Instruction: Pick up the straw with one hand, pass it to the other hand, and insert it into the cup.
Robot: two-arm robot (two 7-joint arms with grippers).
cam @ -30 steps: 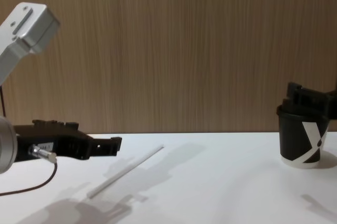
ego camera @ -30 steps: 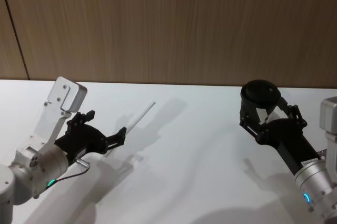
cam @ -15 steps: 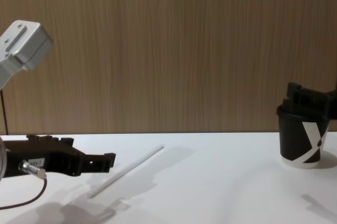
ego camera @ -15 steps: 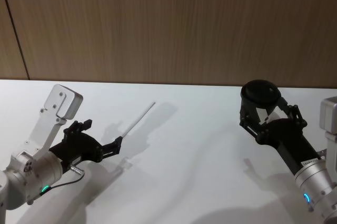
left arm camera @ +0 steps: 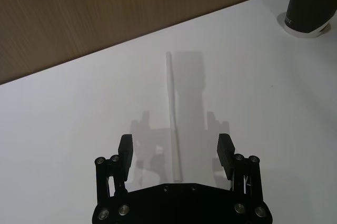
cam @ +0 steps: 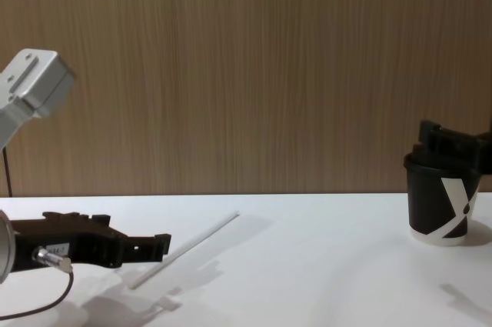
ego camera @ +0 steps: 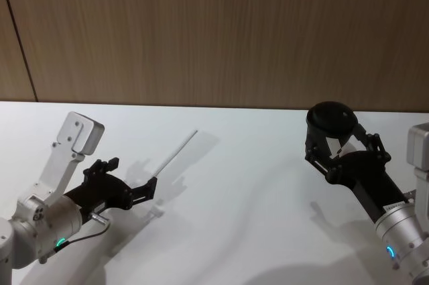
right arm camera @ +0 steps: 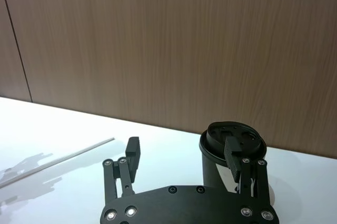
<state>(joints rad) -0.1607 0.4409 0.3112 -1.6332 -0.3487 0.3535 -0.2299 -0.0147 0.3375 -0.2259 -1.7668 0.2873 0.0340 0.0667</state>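
The long white straw (ego camera: 175,154) lies flat on the white table (ego camera: 241,191), left of centre. My left gripper (ego camera: 133,174) hovers low over the straw's near end, open. In the left wrist view the straw (left arm camera: 172,113) runs between the spread fingers (left arm camera: 125,150), touching neither. The black cup (ego camera: 330,120) with its lid stands upright at the right; the chest view shows the cup's (cam: 443,205) white X mark. My right gripper (ego camera: 342,145) is open at the cup. In the right wrist view one of its fingers (right arm camera: 231,153) crosses in front of the cup (right arm camera: 218,155).
A brown wood-panel wall (ego camera: 214,30) rises behind the table's far edge. Bare white tabletop stretches between the straw and the cup. The left arm's silver wrist block (cam: 34,81) stands high at the left.
My left gripper has dropped lower and drawn back along the straw, so its open fingers now straddle the near end. The straw, the cup and the right arm have not moved.
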